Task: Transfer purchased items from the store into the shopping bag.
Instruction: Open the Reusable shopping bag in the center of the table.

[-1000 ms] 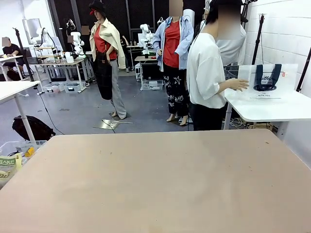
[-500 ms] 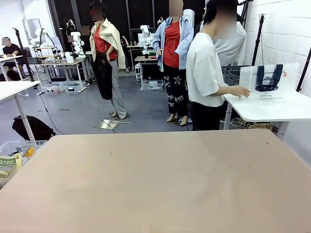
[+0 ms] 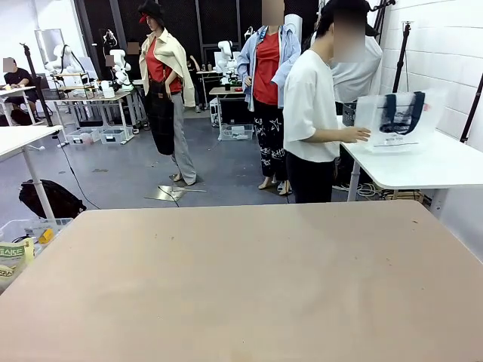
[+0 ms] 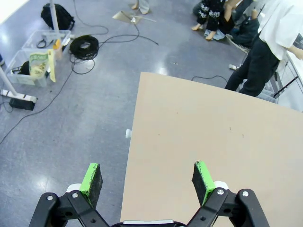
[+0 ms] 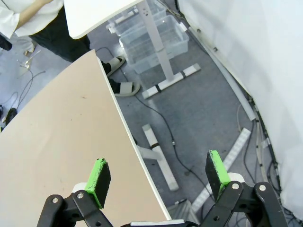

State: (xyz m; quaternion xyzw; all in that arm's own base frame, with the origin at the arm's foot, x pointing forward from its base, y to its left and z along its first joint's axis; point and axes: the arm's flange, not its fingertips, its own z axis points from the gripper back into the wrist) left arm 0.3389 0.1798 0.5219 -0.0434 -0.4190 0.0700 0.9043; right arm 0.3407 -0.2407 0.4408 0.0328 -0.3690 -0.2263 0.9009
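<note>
A person in a white shirt (image 3: 309,90) stands beyond the far right of my tan table (image 3: 241,279), at a white side table (image 3: 423,162). One of the person's hands holds the translucent shopping bag (image 3: 394,119) with navy handles, lifted upright over that side table. A dark mesh basket (image 3: 349,113) peeks out behind the bag, mostly hidden. No purchased items can be made out. My left gripper (image 4: 147,178) hangs open high over the tan table's left edge. My right gripper (image 5: 159,176) hangs open high over the table's right edge. Neither holds anything.
Clear plastic bins (image 3: 23,241) with packets sit on the floor at the left. More clear bins (image 5: 151,40) stand under the white side table. Cables and a black bag (image 4: 57,14) lie on the grey floor.
The person has lifted the shopping bag up and leftward off it. My grippers have not moved.
</note>
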